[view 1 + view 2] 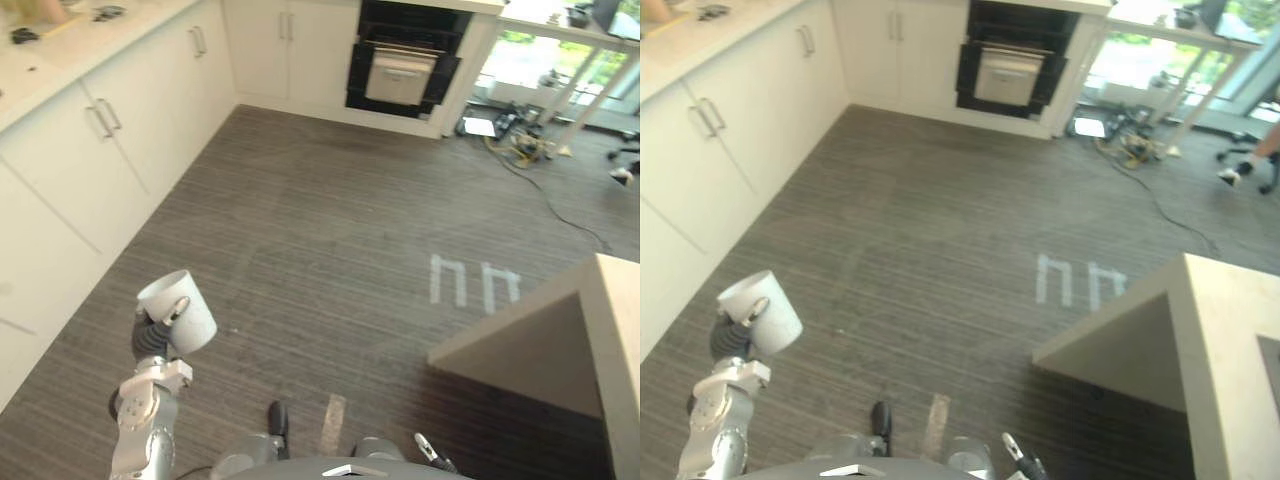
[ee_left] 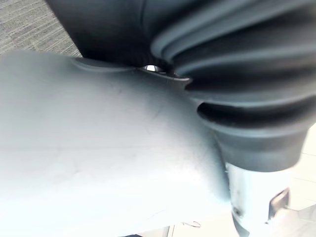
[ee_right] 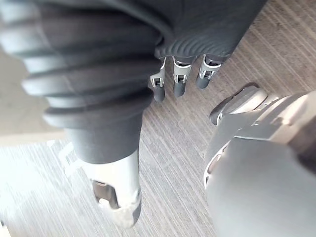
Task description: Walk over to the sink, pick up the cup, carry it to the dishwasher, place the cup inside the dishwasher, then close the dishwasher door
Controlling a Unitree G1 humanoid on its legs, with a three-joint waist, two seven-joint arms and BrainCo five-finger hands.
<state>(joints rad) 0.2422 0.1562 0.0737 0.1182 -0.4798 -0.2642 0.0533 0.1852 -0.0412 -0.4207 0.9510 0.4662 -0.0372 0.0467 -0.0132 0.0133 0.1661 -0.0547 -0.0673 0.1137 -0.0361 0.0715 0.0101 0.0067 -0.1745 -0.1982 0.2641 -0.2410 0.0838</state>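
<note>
cup (image 1: pixel 196 316) in left hand (image 1: pixel 150 336), floor (image 1: pixel 330 230) between cabinets (image 1: pixel 110 140), counter (image 1: pixel 560 335)

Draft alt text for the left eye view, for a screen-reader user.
The robot's left hand holds a white cup at lower left over a grey striped floor. White cabinets line the left and far sides, with a dark appliance among the far ones. A pale counter corner juts in at right.

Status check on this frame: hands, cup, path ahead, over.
Left hand shut on the white round cup, held over grey carpet. Right hand open, empty. Beige counter corner juts in at right; dark appliance far ahead.
</note>
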